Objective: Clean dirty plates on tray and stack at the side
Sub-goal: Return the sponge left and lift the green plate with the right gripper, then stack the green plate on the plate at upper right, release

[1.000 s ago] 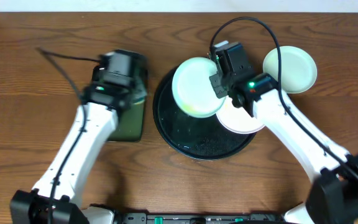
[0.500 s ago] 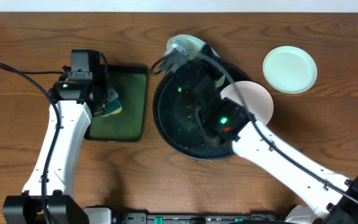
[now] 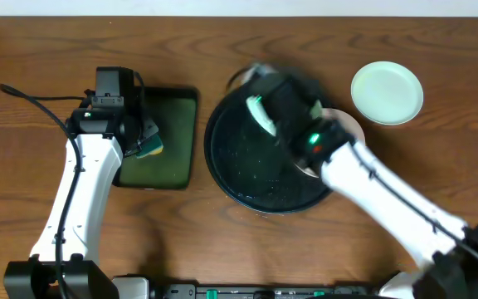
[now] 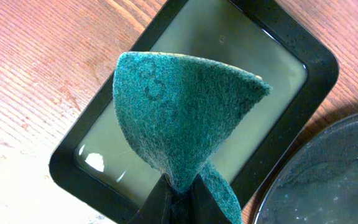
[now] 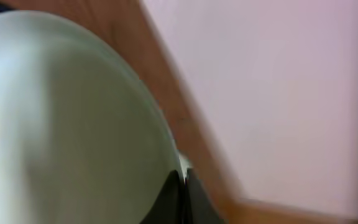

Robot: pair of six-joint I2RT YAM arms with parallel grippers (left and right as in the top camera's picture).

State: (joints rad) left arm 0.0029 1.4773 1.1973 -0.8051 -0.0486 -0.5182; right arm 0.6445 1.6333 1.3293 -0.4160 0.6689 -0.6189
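Soft even light; right wrist view heavily smeared, perhaps motion blur

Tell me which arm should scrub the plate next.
Left. The left hand grips the green sponge over the small green tray; the right hand is occupied holding the mint plate by its rim.

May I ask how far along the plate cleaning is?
Likely done: one mint plate lies beside the black tray. In hand: the right gripper grips a second mint plate above the tray; the left gripper holds a green sponge over the green tray. Left: the white plate at the tray's right edge, and stacking.
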